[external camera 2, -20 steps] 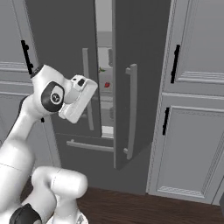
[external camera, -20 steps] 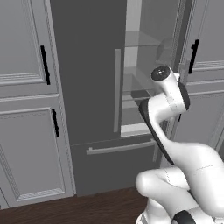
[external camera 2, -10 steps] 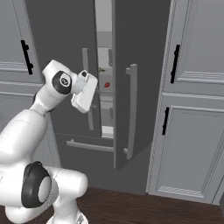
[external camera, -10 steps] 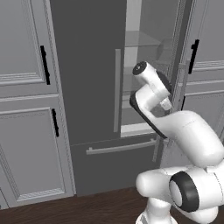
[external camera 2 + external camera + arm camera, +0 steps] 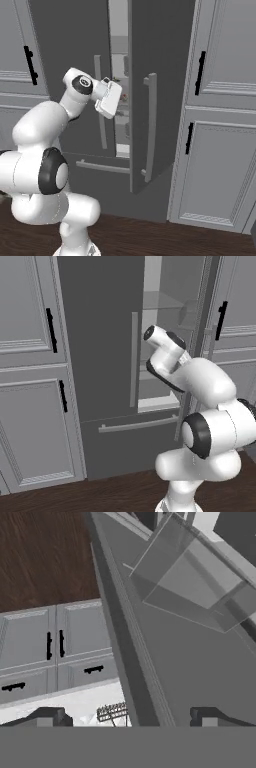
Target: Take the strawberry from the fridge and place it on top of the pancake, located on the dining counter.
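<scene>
- Fridge (image 5: 160, 75) right door ajar; we hold the gripper (image 5: 111, 100) at the gap, jaws spread wide, empty.
- Strawberry not yet grasped (pancake drop remains too).

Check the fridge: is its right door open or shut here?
Open. The fridge's right door stands swung outward, showing the pale interior with glass shelves.

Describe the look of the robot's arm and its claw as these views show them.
The arm is made of glossy white, rounded segments joined by dark grey to black ring joints. A white boxy hand sits at its end. The claw shows two small dark grey, blocky fingertips. No cables are visible, but small white logo markings are.
</scene>
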